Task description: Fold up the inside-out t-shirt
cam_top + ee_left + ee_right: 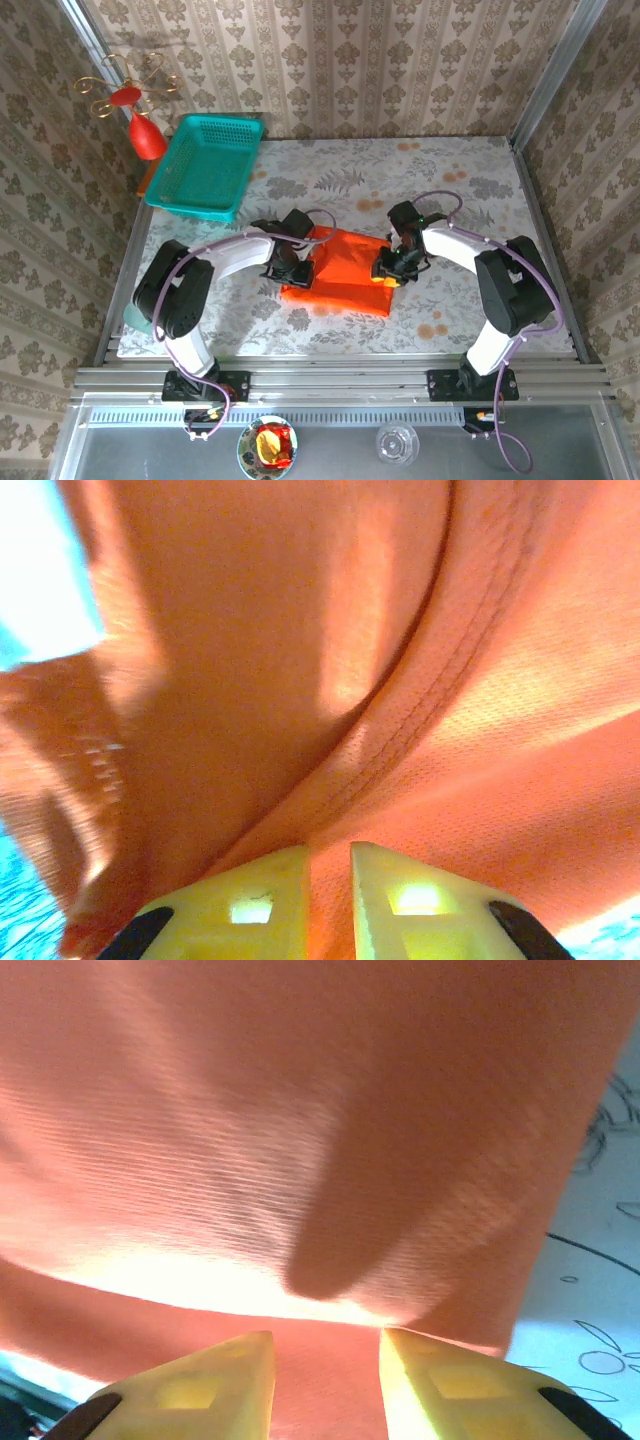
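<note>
The shirt (340, 272) lies folded into a squat orange block near the middle of the table (450, 190), somewhat nearer the near edge than the far one. Its long axis runs left to right, slightly skewed, so its right end sits a little nearer the near edge. The left claw (290, 262) is at the shirt's left edge; in its wrist view the yellow fingers (250, 900) stand almost together, with the narrow gap still open over the fabric. The right claw (388, 268) is at the right edge, its fingers (440, 1390) set wider and not yet closed on the fabric. A basket (205, 165) sits at the far left corner.
</note>
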Controlling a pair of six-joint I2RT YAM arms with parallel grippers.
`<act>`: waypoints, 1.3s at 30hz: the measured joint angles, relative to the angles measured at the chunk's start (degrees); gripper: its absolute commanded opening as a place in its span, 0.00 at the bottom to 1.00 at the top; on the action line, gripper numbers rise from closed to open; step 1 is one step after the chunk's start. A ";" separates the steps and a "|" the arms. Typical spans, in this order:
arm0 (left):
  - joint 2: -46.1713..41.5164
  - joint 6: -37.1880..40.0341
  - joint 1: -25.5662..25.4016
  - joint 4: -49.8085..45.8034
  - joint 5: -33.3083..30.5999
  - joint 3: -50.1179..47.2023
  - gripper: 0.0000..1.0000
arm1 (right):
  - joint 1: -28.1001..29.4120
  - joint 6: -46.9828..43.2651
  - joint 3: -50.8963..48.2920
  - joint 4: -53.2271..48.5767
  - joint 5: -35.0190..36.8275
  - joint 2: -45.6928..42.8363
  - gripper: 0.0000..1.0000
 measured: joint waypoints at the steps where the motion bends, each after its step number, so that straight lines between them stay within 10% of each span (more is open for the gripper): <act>1: -1.05 -0.09 0.02 -0.26 -0.26 0.37 0.19 | -0.13 -0.74 2.10 -0.55 -0.07 0.28 0.34; 15: 0.02 -7.54 -1.79 6.47 1.33 -5.60 0.08 | -3.19 -7.13 16.92 -2.93 -3.13 17.49 0.28; 29: 9.62 -4.87 3.34 7.74 4.04 5.95 0.09 | 2.89 2.16 -14.69 1.75 -2.45 -8.41 0.29; 39: 12.83 -1.03 3.82 1.92 1.70 16.33 0.15 | 6.45 8.28 -11.72 -1.07 -0.83 -15.96 0.29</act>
